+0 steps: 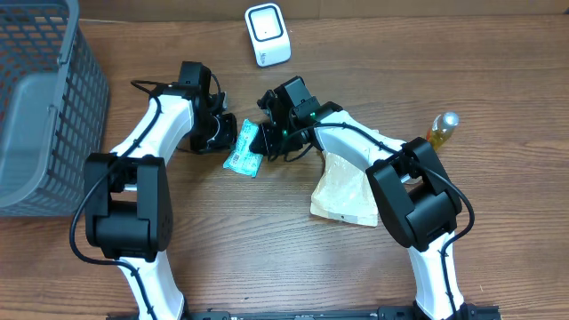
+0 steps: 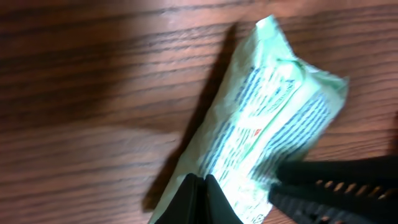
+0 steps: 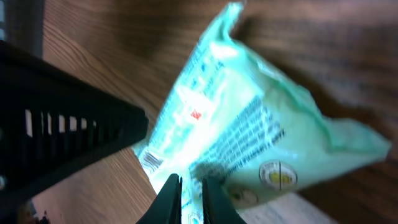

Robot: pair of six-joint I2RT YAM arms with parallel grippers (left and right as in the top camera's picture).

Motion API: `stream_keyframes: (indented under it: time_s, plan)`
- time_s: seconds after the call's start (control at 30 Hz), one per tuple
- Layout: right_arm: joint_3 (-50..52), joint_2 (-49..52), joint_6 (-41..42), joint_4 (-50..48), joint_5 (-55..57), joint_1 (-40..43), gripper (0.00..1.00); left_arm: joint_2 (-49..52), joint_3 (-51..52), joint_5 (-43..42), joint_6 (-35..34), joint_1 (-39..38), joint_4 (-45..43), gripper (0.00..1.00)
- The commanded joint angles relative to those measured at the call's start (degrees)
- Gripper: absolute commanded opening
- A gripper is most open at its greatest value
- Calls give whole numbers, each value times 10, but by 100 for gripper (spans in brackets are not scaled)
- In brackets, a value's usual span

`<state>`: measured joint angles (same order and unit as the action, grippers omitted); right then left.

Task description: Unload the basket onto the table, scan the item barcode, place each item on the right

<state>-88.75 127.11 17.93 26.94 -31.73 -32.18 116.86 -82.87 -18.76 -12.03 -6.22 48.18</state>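
Pinching at the packet (image 1: 243, 153) from both sides.

- Packet: pale green, printed film. It sits low over the table (image 1: 267, 258) on the robot's side of the scanner (image 1: 268, 34), near it and a little to its left. I can't tell if it is resting or just lifted.
- Long axis: roughly toward the scanner, slightly slanted. The crimped end faces away from both hands in the wrist views.
- Left hand (image 2: 202, 186): fingers fully together, tips on the packet's near edge. Whether any film is caught between them I cannot tell.
- Right hand (image 3: 189, 193): fingers nearly together and clamped on the packet's edge, with a sliver of film showing between them.
- Relative to the scanner: the right hand sits almost straight on the robot's side of it, and the left hand is off to the scanner's left. The right arm looks the nearer carrier.
- Judgement: the move calls for carrying the packet toward the scanner. A small barcode-like patch shows by the right fingers, so that face likely needs turning toward the scanner's window.
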Motion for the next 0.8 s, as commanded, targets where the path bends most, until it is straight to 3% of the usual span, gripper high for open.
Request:
stream_keyframes:
  time_s: [0.0,0.33,0.77]
  plan:
    - [6,-24,0,14,-5,-3,10,12,-7,-35,-8,6,-9,4]
    - [7,-23,1,27,-3,-8,10,21,-7,-66,-8,5,-32,4]
    - [27,-23,0,41,42,-8,11,110,-7,-55,5,22,-58,4]
